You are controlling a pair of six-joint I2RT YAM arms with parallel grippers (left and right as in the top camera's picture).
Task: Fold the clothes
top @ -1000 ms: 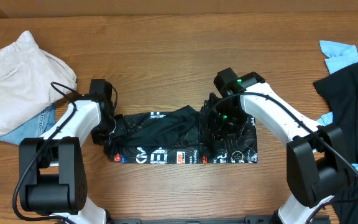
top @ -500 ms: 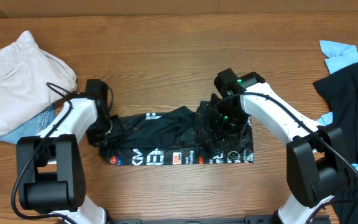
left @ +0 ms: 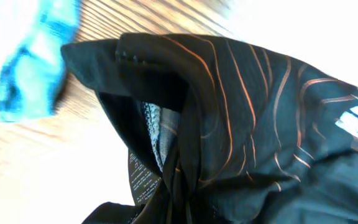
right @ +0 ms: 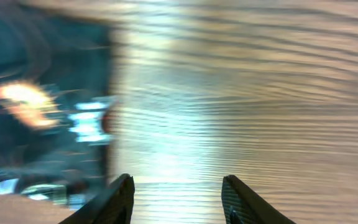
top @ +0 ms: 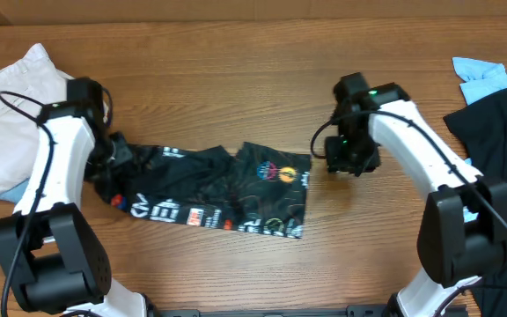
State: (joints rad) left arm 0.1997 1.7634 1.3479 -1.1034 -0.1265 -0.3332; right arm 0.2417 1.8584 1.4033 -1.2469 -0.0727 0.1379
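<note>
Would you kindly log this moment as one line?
left pincer: shut on jersey | right pincer: open over table | fold: unfinished

jersey [top: 202, 187]: black, thin orange lines (logos showing), lying crumpled, stretched left to right, centre
plain black garment [top: 498, 132]: heaped, right edge
</note>
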